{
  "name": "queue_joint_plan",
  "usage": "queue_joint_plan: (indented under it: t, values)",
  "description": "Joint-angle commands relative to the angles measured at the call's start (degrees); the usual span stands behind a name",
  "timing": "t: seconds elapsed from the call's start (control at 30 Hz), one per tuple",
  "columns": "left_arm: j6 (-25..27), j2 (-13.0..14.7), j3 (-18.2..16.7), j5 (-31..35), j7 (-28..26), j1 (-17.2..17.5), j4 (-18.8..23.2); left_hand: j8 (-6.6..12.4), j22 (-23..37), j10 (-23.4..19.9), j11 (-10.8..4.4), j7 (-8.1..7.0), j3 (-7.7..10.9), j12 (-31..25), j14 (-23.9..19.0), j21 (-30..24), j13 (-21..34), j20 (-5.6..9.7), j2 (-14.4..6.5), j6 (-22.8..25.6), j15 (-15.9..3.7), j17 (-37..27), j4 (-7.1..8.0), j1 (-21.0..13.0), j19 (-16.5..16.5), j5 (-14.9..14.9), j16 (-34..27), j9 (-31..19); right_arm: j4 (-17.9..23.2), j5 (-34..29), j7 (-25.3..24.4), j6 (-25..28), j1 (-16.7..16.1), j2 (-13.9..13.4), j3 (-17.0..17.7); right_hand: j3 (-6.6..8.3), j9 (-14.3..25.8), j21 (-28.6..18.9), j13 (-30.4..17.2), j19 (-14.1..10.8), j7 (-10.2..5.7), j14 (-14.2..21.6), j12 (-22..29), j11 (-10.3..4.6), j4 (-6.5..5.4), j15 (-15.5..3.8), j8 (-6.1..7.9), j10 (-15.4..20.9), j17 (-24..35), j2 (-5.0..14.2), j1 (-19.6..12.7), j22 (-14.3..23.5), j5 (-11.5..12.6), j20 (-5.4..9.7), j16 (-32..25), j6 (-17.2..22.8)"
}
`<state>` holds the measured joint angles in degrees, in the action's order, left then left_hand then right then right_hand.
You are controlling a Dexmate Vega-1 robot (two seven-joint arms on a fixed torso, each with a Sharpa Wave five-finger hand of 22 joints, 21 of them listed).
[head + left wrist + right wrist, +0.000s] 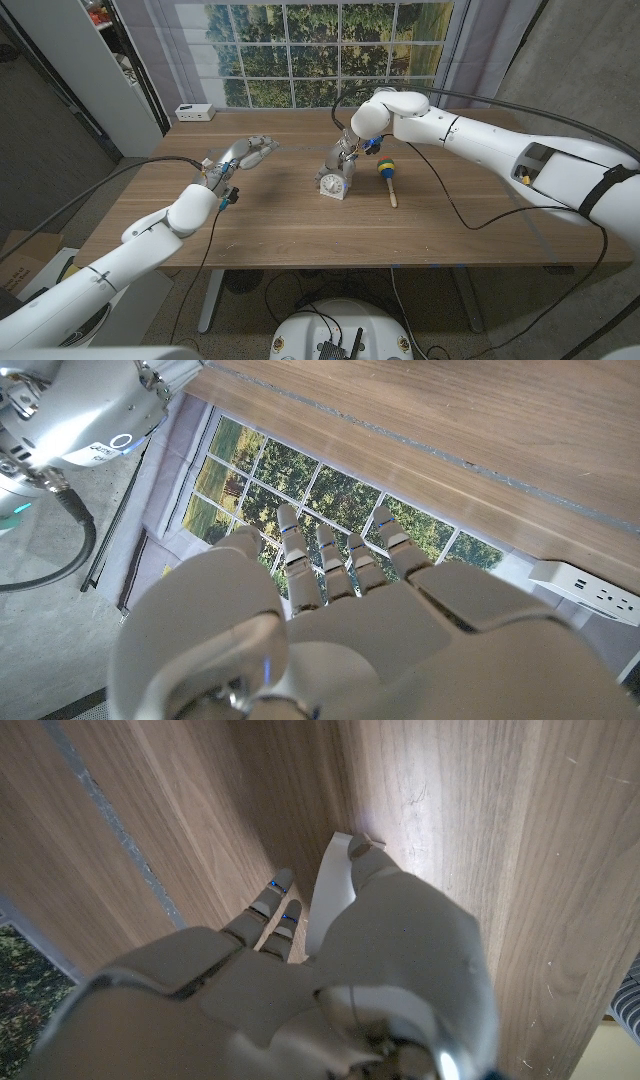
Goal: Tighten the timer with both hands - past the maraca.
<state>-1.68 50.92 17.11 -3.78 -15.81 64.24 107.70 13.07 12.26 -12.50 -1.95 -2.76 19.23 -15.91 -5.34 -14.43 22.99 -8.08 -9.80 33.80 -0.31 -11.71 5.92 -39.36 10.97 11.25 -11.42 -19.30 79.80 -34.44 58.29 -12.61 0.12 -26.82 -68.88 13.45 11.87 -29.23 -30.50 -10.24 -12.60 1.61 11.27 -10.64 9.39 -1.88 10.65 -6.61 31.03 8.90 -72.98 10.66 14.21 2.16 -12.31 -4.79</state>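
A small white timer with a round dial stands upright near the table's middle. My right hand reaches down onto its top from behind. In the right wrist view the thumb lies on one side of the timer's white body and the fingers on the other, open around it. A maraca with a striped, many-coloured head and a wooden handle lies just right of the timer. My left hand hovers well left of the timer, fingers partly curled, holding nothing.
A white power strip sits at the table's back left corner, also seen in the left wrist view. Black cables run across the table beside each arm. A window wall stands behind the far edge.
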Motion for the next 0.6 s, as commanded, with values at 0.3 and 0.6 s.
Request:
queue_joint_plan:
  t: [0.3, 0.6]
  values:
    - [0.9, -0.8, 0.4, 1.4, -0.4, -0.8, -0.1, 0.47, -0.1, -0.7, -0.16, -0.06, 0.76, -0.3, -0.7, -0.4, 0.2, -0.43, 0.1, 0.9, -0.46, -0.1, -0.08, 0.9, 0.3, 0.2, -0.4, -0.2, -1.0, -0.2, -4.6, -6.6, -3.6, -2.1, 5.1, 0.84, 0.7, -3.6, 0.3, -6.5, -0.16, 8.2, 3.3, -0.93, -0.34, -11.43, 2.63, 8.1, 0.3, 0.24, -3.2, 0.4, 0.7, 8.34, -4.3, 4.8]
    - [-0.1, -1.3, 1.3, 2.5, -0.1, -2.2, -0.5, 0.47, -0.1, -0.8, -0.05, -0.11, 0.98, -0.3, -0.8, -0.4, 0.2, -0.39, 0.2, 1.0, -0.49, -0.1, -0.30, 1.1, 0.3, 0.2, -0.4, -0.2, -3.5, 4.5, -9.1, -7.6, -4.7, -2.1, 9.3, -1.81, 2.5, -27.3, -7.3, -5.4, -0.01, 23.2, 6.0, -0.78, -1.17, -11.57, 1.87, 23.2, 5.1, 0.02, -9.1, 0.3, -0.5, 9.14, -9.9, 21.1]
